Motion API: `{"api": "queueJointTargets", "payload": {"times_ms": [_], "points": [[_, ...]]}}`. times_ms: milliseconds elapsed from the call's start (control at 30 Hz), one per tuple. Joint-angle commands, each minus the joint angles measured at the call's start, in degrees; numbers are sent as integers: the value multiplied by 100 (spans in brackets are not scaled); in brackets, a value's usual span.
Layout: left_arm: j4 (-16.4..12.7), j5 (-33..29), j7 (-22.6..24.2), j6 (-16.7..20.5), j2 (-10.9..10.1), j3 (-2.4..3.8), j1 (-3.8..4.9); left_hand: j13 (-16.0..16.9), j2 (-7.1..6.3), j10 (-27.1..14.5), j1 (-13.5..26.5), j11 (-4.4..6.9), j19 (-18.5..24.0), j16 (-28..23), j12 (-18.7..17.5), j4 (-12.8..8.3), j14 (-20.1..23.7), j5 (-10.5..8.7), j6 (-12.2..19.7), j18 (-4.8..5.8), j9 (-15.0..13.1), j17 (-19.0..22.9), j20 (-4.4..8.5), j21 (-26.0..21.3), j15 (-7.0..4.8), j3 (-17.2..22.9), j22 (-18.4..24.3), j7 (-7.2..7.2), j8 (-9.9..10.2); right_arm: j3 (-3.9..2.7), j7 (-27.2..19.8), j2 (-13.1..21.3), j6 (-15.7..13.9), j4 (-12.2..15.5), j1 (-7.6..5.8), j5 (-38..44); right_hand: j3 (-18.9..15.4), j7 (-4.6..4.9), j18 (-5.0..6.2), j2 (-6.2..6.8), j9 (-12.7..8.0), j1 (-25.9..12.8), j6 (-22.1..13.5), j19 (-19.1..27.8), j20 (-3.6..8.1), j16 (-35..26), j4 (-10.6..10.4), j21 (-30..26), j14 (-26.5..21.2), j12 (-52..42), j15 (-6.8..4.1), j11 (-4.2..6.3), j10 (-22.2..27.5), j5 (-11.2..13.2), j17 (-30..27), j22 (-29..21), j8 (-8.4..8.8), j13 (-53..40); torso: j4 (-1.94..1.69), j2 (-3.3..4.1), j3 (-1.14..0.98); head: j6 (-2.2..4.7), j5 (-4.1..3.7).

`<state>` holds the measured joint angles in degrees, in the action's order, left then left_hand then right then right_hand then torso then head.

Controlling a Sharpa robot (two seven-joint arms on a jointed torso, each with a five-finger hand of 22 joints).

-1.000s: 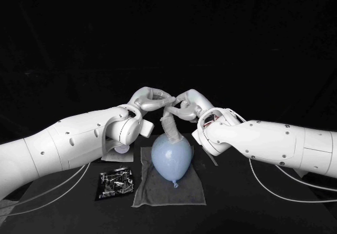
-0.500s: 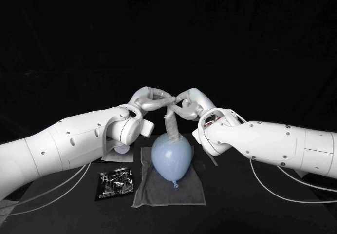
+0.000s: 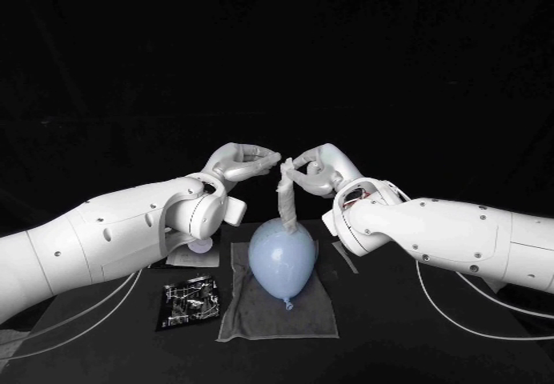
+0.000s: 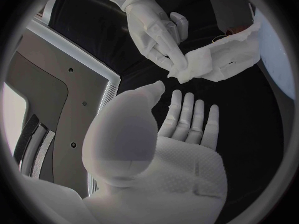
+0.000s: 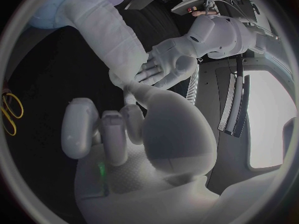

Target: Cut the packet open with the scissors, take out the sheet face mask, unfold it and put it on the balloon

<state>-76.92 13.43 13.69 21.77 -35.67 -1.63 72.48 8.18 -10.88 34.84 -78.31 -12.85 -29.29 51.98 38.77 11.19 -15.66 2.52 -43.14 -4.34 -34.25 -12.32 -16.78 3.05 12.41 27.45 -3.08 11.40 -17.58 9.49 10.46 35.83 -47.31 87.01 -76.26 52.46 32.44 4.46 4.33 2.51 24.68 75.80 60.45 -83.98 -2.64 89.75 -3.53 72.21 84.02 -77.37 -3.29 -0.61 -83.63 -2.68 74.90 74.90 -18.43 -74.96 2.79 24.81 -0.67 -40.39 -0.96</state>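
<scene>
A pale blue balloon [image 3: 283, 256] lies on a grey towel [image 3: 314, 320] at the table's middle. The sheet mask [image 3: 284, 204], still a narrow folded strip, hangs upright with its lower end on the balloon's far tip. My right hand [image 3: 318, 170] pinches its top end. The left wrist view shows that hand [image 4: 149, 30] gripping the bunched mask [image 4: 218, 59]. My left hand [image 3: 240, 166] hovers just left of the mask top, with palm and fingers [image 4: 181, 129] spread and nothing held. In the right wrist view the mask [image 5: 102, 30] runs toward my thumb, with the left hand [image 5: 171, 62] beside it.
The black opened packet [image 3: 190, 302] lies left of the towel. A small pale object [image 3: 196, 250] sits behind it under my left arm. Yellow-handled scissors [image 5: 9, 112] lie on the black table off to the side.
Both hands have risen a little and the mask strip now hangs straighter. My left hand has let go of the mask top and drawn slightly away; the right hand keeps its pinch.
</scene>
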Motion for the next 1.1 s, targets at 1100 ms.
{"api": "queueJointTargets", "payload": {"times_ms": [1100], "points": [[-890,313,-607,-1088,-715,-28,-115,941,390,2223,237,1058,-4060,3377,1631,545,-6240,37,-1170,-559,362,-4998,1296,4133,-1349,-1421,-2467,-486,193,-6,-1380,263,-382,127,1,-942,65,-15,-84,25,179,-103,-5,-142,23,25,23,-7,598,46,-20,69,-82,-11,1510,1021,-148,-494,0,3,-2,28,-25]]}}
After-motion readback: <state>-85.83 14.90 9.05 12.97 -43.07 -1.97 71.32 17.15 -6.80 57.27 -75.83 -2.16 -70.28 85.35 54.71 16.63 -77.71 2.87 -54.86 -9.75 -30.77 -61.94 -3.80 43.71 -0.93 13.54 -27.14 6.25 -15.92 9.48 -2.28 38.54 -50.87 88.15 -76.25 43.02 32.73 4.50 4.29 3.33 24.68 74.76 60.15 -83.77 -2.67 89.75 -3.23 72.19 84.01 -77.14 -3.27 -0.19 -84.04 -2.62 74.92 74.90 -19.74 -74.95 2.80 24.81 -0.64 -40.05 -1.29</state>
